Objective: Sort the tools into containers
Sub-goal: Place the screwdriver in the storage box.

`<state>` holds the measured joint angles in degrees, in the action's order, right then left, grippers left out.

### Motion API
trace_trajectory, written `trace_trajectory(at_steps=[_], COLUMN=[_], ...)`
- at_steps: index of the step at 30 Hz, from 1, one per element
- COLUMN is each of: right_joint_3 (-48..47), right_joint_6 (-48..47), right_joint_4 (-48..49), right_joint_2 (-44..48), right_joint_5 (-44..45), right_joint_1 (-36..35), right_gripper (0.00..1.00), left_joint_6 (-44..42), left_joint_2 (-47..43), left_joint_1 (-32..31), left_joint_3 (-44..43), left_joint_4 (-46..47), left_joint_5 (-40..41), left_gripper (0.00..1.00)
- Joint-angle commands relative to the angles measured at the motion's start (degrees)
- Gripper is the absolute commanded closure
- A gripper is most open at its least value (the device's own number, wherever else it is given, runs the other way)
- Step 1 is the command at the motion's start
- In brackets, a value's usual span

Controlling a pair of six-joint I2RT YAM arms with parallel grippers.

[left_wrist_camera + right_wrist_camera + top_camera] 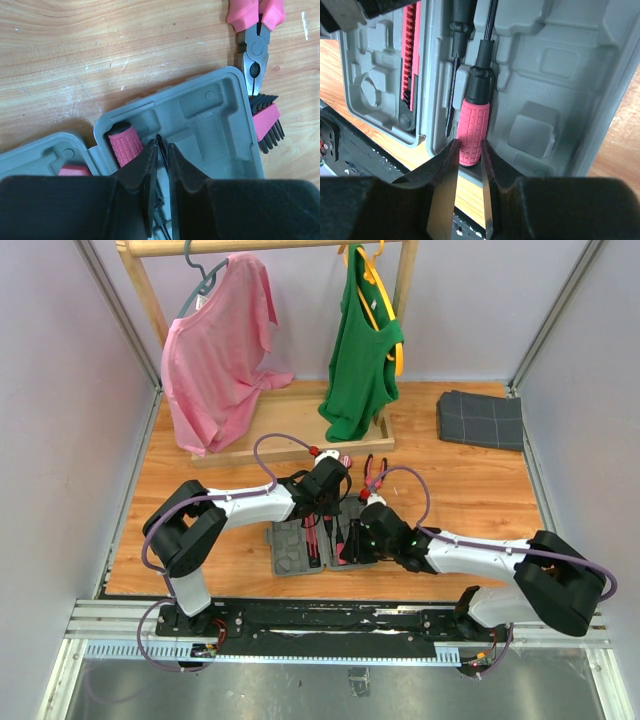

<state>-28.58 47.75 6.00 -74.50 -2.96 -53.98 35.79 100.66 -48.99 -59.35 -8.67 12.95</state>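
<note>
The pink-handled screwdriver [472, 132] lies in a recess of the open grey tool case [560, 60], and I have my right gripper [469, 149] clamped on its handle end. My left gripper [162, 150] has its jaws nearly together around a thin black shaft [160, 142] in the case; pinching or not, I cannot tell.

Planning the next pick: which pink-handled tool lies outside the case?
The pliers, on bare wood past the case corner; the pink screwdriver and knife lie inside.

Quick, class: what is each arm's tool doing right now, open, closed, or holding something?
Left tool: slightly open around a thin black shaft.
Right tool: closed on the pink-handled screwdriver.
</note>
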Motion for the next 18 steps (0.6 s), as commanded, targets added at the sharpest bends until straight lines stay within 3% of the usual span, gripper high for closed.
trace_trajectory(at_steps=[1,18], right_joint_3=[-2.1,-1.9], right_joint_6=[0.1,0.6], right_joint_4=[-3.8,-7.8], right_joint_2=[-1.3,-0.4], right_joint_5=[2.8,5.5], right_joint_1=[0.6,0.6], right_gripper=[0.76,0.78], left_joint_6=[-0.6,-1.1], left_joint_2=[0.8,4.2], left_joint_1=[-0.6,-0.7], left_joint_3=[-0.1,-1.9], left_joint_4=[1.3,-1.5], left_joint_5=[0.2,1.5], left_gripper=[0.81,0.85])
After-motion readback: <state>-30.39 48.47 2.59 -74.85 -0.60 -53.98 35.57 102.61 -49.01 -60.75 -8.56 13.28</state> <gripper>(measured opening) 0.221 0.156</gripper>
